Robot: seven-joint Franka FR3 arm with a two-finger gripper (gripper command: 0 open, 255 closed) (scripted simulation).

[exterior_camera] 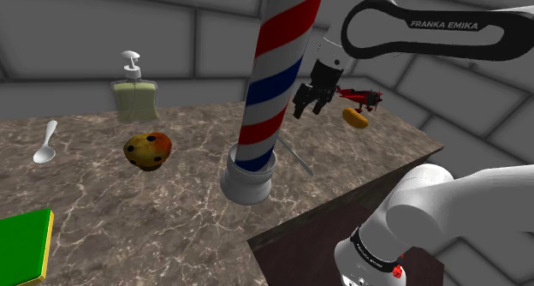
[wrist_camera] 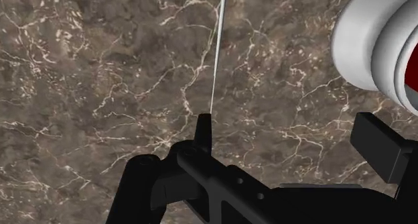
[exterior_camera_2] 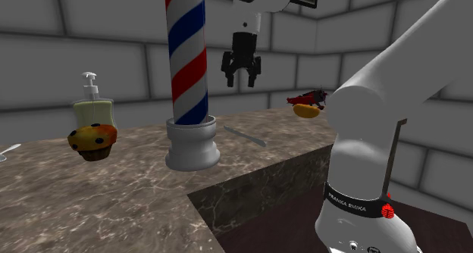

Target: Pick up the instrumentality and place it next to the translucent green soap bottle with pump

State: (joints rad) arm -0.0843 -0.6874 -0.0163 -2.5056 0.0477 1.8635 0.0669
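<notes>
Two fingers (exterior_camera_2: 253, 76) hang apart, empty, above the thin rod (exterior_camera_2: 244, 135) beside the striped pole (exterior_camera_2: 186, 54); closing off-centre could flick it away.

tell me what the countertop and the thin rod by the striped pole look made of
The countertop looks like smooth brown stone, probably marble, judging by its pale branching veins. The thin rod is plain pale grey, maybe metal, though no glint confirms it.

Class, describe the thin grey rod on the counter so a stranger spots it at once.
Find the tall striped pole on the marble counter. Beside its grey base lies the thin grey rod, flat on the stone. Unlike its rounder neighbours, it is needle-slim and straight.
</notes>
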